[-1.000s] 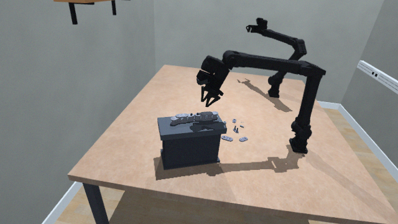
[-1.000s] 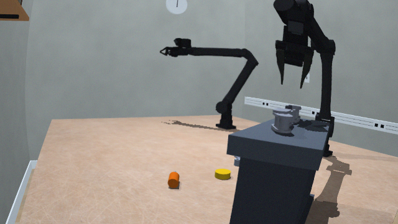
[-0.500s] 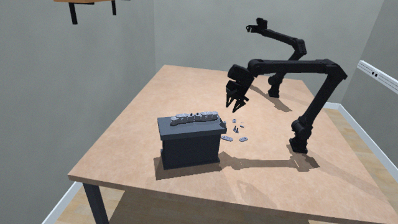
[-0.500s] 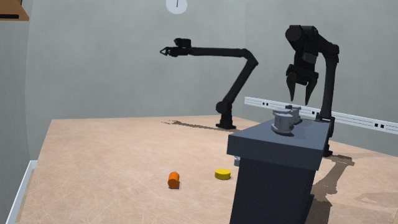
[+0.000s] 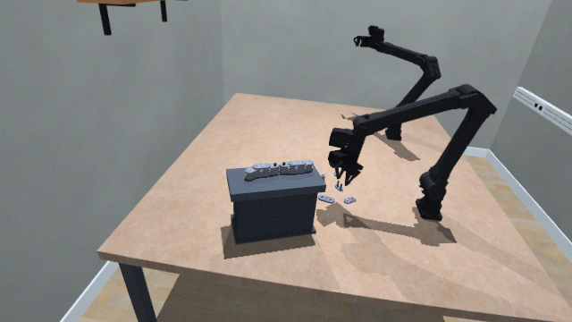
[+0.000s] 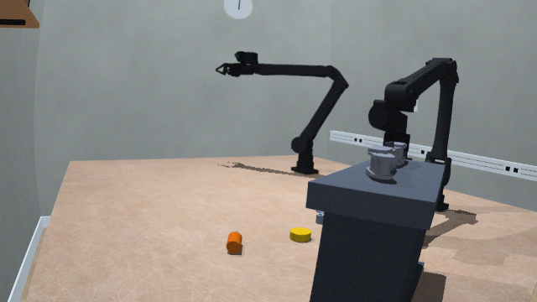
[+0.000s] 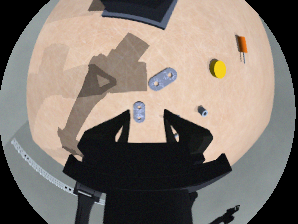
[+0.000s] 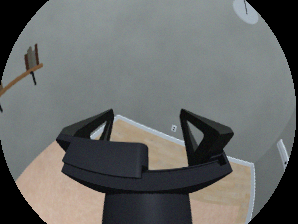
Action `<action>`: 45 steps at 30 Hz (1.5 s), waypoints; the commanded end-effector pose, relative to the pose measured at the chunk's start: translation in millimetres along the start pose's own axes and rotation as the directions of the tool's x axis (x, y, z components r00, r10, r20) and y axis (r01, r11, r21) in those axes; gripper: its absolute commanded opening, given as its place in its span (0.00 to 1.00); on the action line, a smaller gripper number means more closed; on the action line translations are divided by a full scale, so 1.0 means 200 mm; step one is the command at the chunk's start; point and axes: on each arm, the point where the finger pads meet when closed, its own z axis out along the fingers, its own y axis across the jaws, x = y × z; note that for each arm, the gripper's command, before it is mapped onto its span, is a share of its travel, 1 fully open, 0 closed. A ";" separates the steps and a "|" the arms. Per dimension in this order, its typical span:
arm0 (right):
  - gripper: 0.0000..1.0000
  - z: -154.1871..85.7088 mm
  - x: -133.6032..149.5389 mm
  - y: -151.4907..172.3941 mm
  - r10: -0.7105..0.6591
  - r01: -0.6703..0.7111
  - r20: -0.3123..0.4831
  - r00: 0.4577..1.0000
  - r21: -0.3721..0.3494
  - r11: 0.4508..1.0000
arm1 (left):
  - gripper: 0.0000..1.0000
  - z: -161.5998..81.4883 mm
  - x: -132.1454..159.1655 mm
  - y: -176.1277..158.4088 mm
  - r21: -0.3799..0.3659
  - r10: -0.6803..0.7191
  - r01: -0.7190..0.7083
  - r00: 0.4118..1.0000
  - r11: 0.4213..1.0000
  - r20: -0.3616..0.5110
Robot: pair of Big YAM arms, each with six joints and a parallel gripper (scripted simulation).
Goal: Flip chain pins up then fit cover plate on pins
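In the top view, the chain (image 5: 264, 170) (image 6: 381, 164) lies along the top of the block (image 5: 274, 188) (image 6: 373, 184) (image 7: 142, 16), two dark nubs near its middle; I take them for the connecting link's pins facing up, though they are too small to be sure. The left gripper (image 5: 348, 180) (image 7: 146, 113) points down beside the block, over loose parts on the bench (image 5: 188, 192) (image 6: 168, 201) (image 7: 195, 30). The turning-over looks done, and fetching the cover plate seems in hand.

The exterior view shows the chain on the block, its pins unclear; the right gripper (image 5: 357, 41) (image 6: 221, 69) (image 8: 146, 112) hangs well away. A yellow disc (image 6: 300, 235) (image 7: 219, 69) and an orange cylinder (image 6: 234, 242) (image 7: 243, 44) lie nearby.

In the left wrist view, the fingers stand partway apart, gripping nothing. Ahead lie a small two-hole plate (image 5: 349, 199) (image 7: 139, 111) and a larger two-hole plate (image 5: 326, 199) (image 7: 163, 79). The smaller is likelier the cover; next calls for lining up, lowering and closing across its narrow width.

In the right wrist view, the fingers are wide open and empty.

No brand, label or writing is readable in any view.
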 end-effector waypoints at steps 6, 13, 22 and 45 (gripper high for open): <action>1.00 0.01 -0.22 0.02 0.000 0.000 0.064 0.998 -0.005 1.000 | 0.49 0.23 0.27 0.02 -0.034 0.017 -0.021 0.996 0.999 -0.093; 1.00 0.01 -0.22 0.02 0.000 0.000 0.064 0.998 -0.005 1.000 | 0.49 0.28 0.35 0.09 -0.074 0.029 -0.039 0.990 0.996 -0.141; 1.00 0.01 -0.22 0.02 0.000 0.000 0.064 0.998 -0.005 1.000 | 0.49 0.32 0.33 0.08 -0.063 0.024 -0.032 0.992 0.997 -0.128; 1.00 0.01 -0.22 0.02 0.000 0.000 0.064 0.998 -0.005 1.000 | 0.49 0.43 0.33 0.11 -0.063 0.015 -0.023 0.992 0.998 -0.126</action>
